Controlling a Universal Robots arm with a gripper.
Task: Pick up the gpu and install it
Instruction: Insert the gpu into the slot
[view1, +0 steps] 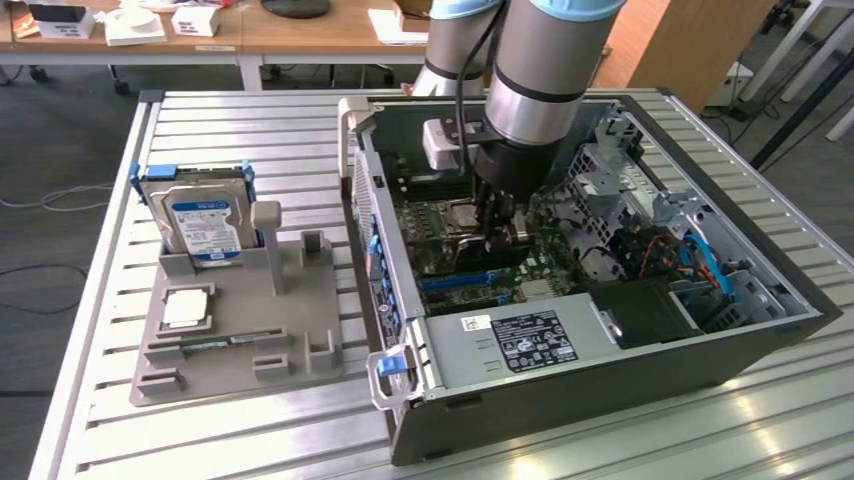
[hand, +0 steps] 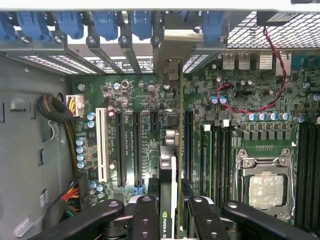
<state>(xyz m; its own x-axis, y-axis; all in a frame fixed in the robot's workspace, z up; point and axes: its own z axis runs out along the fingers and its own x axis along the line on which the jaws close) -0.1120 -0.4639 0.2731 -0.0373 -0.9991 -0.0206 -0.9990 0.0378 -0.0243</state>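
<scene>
Green motherboard (hand: 135, 100) behind thin edge-on gpu (hand: 169, 170)

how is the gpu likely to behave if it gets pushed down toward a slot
Probably stiff: the gpu stands edge-on as a thin board without sagging. Likely light for its size, being so thin. Possibly fragile: its metal bracket and lower edge face narrow slots on the motherboard, so a skewed push may bend it.
</scene>
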